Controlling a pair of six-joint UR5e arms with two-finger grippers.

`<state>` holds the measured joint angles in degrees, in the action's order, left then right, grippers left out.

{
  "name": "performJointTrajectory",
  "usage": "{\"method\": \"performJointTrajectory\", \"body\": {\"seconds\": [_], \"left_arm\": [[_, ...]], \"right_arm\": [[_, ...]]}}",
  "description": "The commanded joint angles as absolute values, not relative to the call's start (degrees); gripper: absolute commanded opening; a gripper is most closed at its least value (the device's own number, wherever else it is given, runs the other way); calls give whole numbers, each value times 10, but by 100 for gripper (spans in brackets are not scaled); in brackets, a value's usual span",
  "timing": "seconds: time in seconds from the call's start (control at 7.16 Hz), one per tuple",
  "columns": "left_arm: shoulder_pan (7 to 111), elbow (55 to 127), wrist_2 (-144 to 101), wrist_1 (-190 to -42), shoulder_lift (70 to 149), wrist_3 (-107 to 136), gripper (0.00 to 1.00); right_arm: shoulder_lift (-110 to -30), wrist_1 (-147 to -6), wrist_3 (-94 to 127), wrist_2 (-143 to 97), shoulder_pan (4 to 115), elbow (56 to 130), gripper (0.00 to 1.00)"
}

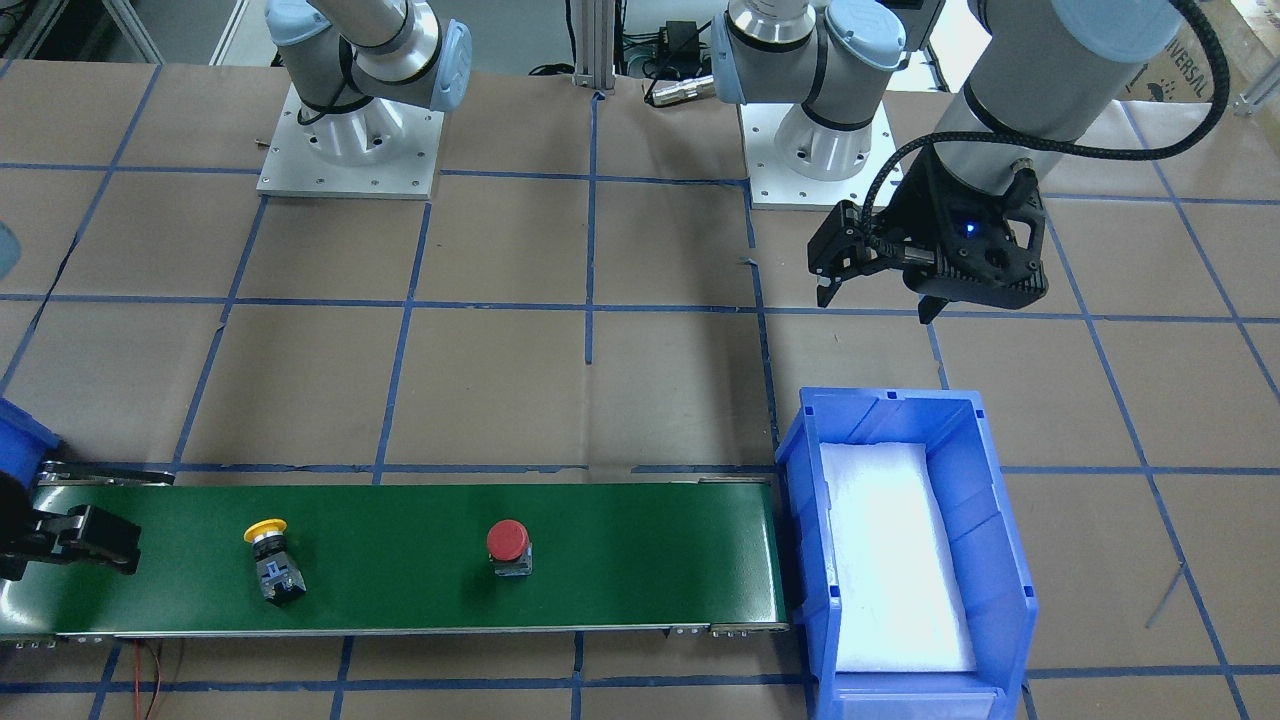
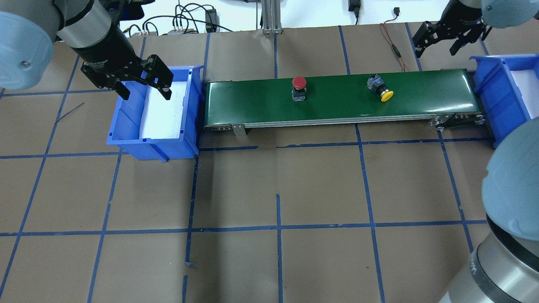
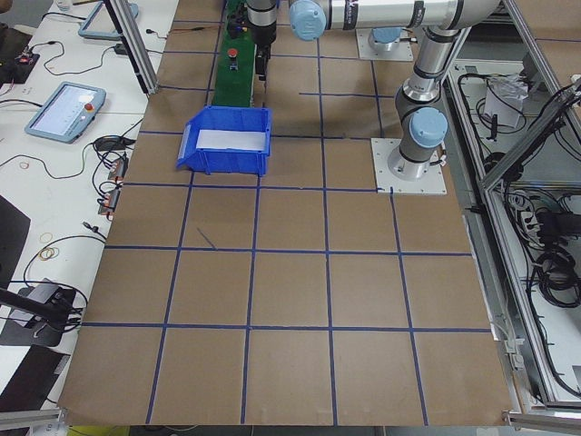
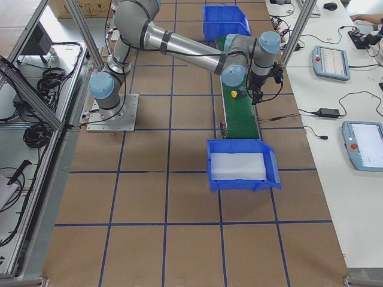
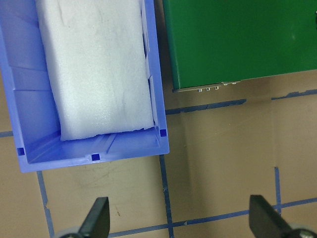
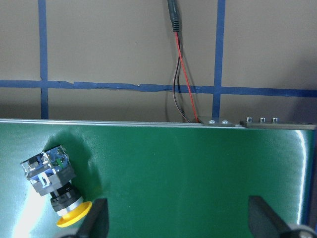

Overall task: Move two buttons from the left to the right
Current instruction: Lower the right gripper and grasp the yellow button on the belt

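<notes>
The yellow-capped button (image 2: 380, 89), tipped over, and the upright red mushroom button (image 2: 299, 87) are pictured on the conveyor belt (image 2: 337, 107). The left gripper (image 2: 147, 93) and the right gripper (image 2: 436, 47) are spread wide, empty. Pickup appears pending: the yellow one is likely to be straddled and gripped first.

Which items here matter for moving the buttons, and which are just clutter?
Job: red button, yellow button, both on the green conveyor; left blue bin, right blue bin; left claw, right claw, both open.
Lying about: red-black cable beside the belt; screen pendant on the side bench.
</notes>
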<state>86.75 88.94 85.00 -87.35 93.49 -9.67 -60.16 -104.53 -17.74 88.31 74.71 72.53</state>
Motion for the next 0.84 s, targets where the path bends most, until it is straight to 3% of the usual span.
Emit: {"method": "performJointTrajectory", "body": {"seconds": [0.0, 0.7], "left_arm": [[867, 890, 850, -873, 935, -97, 100], [867, 890, 849, -873, 935, -96, 100]], "right_arm": [[-602, -1045, -174, 882, 748, 728, 99], [-597, -1071, -192, 883, 748, 725, 98]]}}
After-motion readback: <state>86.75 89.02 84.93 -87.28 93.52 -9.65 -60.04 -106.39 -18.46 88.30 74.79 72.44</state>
